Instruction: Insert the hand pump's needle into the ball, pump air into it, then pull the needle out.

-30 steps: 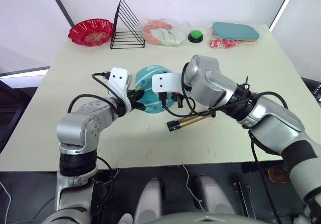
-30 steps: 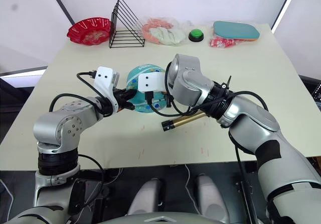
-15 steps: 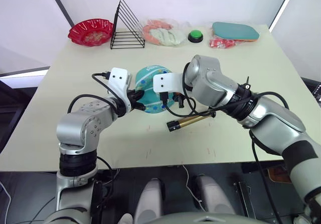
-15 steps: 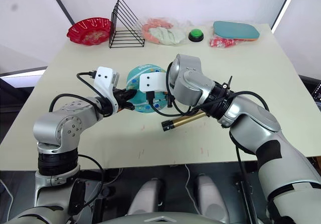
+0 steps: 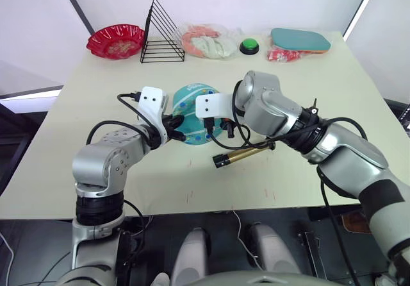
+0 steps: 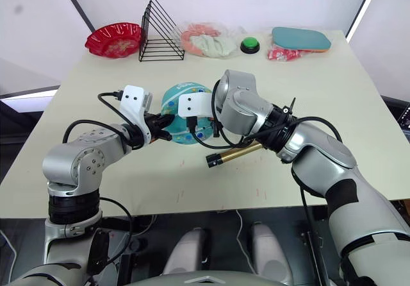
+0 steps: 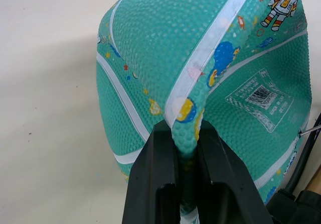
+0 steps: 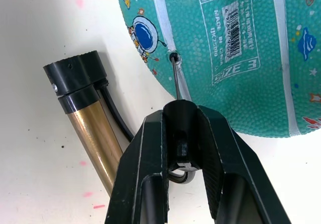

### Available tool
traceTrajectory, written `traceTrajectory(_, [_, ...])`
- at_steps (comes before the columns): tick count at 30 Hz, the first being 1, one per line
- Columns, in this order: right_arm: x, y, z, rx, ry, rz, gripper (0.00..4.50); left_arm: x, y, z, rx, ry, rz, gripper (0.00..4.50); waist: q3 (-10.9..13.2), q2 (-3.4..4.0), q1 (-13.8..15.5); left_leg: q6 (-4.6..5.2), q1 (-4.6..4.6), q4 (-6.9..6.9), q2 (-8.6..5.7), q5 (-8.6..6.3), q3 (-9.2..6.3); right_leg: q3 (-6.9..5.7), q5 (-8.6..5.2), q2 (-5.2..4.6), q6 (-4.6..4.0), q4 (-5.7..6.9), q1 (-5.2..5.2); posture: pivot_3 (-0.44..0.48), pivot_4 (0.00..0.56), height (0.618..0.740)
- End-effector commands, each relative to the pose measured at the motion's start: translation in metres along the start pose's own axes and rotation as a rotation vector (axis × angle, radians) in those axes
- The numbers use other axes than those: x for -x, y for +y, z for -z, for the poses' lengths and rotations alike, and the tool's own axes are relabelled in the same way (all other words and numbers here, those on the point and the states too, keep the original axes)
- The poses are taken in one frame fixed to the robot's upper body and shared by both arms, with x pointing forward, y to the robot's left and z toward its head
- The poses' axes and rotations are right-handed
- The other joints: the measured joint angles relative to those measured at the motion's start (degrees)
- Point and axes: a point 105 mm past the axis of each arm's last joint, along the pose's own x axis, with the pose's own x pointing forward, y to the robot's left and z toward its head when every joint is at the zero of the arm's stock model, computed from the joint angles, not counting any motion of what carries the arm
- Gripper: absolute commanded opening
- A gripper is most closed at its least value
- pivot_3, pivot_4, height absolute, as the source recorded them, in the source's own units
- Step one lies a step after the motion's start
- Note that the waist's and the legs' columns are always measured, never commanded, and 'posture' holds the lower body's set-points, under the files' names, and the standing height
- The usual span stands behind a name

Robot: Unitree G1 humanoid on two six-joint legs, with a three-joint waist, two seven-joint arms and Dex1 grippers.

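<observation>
Nothing much has moved in the last second: both my arms, the ball and the pump sit where they did in the earlier head views.

Nearest me, at lower centre of the frame, the pump (image 5: 242,154) lies on the tabletop (image 5: 269,190), its gold barrel slanting and its black end cap (image 8: 76,81) toward me, just beside the ball. Its thin black hose (image 8: 116,114) curls up into my right pincer (image 8: 179,133), whose fingers are closed narrowly on the needle's base. The needle (image 8: 176,77) runs straight from there to the valve hole in the ball (image 6: 182,123), beside the white barcode sticker (image 8: 228,30); its tip is at or just inside the hole, and I can't tell how deep.

My left pincer (image 7: 183,153) is clamped tight on a pinched fold of the ball's soft skin, holding it steady at frame centre. The ball looks underinflated, judging by that fold.

So I judge the step in hand to be insertion. Next calls for a straight push along the needle's line while my left keeps the ball from rolling, then someone must work the pump handle.

Farther back, along the top of the frame, sit a red bowl (image 5: 116,40), a wire rack (image 5: 161,33), a green button (image 5: 249,45) and a teal paddle (image 5: 300,40).
</observation>
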Motion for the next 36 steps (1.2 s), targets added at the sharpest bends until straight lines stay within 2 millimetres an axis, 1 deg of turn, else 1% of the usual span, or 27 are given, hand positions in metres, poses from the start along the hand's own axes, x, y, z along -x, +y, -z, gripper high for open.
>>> traceTrajectory(1, [-0.001,-0.003,0.0,-0.019,0.007,0.018,0.3,0.003,0.009,0.01,-0.001,0.044,-0.055,0.01,-0.01,-0.01,-0.09,0.0,0.01,0.0,0.0,0.0,0.0,0.0,0.0,0.0,0.0,0.01,0.01,0.0,0.15,0.74])
traceTrajectory(9, [-0.003,-0.006,0.007,-0.019,0.045,0.04,0.3,0.003,0.009,0.01,0.0,0.045,-0.058,0.01,-0.03,-0.03,-0.24,0.0,0.03,0.0,0.0,0.0,0.0,0.0,-0.01,0.01,0.0,0.05,0.02,0.0,0.15,0.74])
traceTrajectory(13, [-0.003,-0.003,0.004,-0.011,0.042,0.034,0.3,0.003,0.009,0.01,0.0,0.045,-0.059,0.01,-0.03,-0.03,-0.24,0.0,0.03,0.0,0.0,0.0,-0.01,0.0,-0.01,0.01,0.0,0.05,0.02,0.0,0.15,0.74])
traceTrajectory(20, [-0.006,0.008,-0.014,0.0,0.001,0.011,0.3,0.003,0.009,0.01,-0.002,0.046,-0.063,0.01,-0.04,-0.04,-0.35,0.0,0.04,0.0,0.01,0.0,-0.01,0.0,-0.01,0.02,-0.01,0.07,0.01,0.0,0.15,0.74])
traceTrajectory(29, [-0.003,0.019,-0.038,0.007,-0.07,-0.006,0.3,0.002,0.007,0.011,-0.005,0.045,-0.068,0.01,-0.05,-0.05,-0.57,0.0,0.07,-0.01,0.03,0.0,0.0,0.02,-0.02,0.06,-0.02,0.11,0.01,0.0,0.15,0.74])
traceTrajectory(36, [-0.009,0.029,-0.049,0.013,-0.096,-0.041,0.3,0.003,0.004,0.014,0.003,0.047,-0.06,0.01,-0.08,-0.08,-0.95,0.0,0.13,-0.02,0.06,0.0,0.0,0.05,-0.04,0.12,-0.04,0.17,0.01,0.0,0.15,0.74])
